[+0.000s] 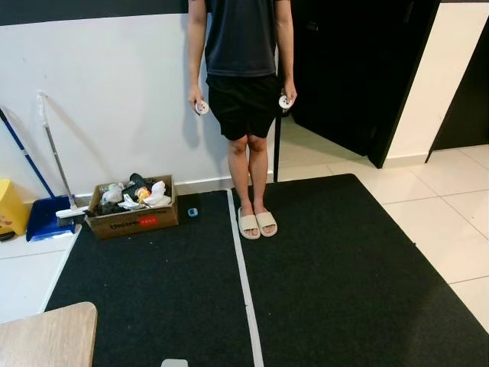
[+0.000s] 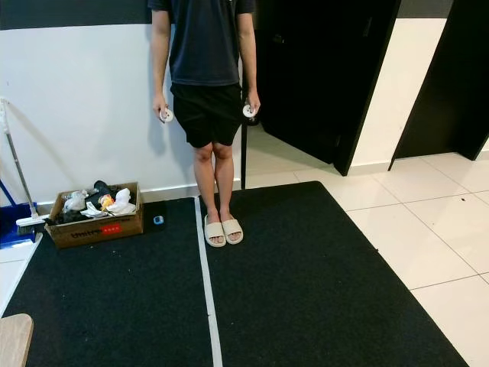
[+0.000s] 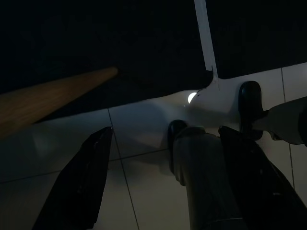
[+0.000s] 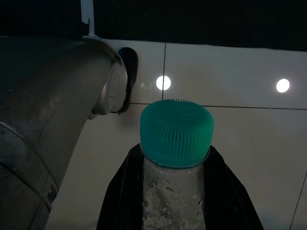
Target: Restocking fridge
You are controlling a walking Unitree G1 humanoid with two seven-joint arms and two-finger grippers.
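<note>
In the right wrist view, a clear water bottle with a teal ribbed cap stands between the black fingers of my right gripper, which is shut on the bottle's neck. Droplets cling to the plastic below the cap. The arm hangs low over the pale floor tiles. My left gripper also hangs over the tiles, its two black fingers spread wide and open with nothing held. No fridge can be made out.
A person in a dark shirt, shorts and pale slippers stands on the black mat, a round controller in each hand. A cardboard box of rubbish and a broom and dustpan sit by the wall. A dark doorway opens at right. A wooden corner is near left.
</note>
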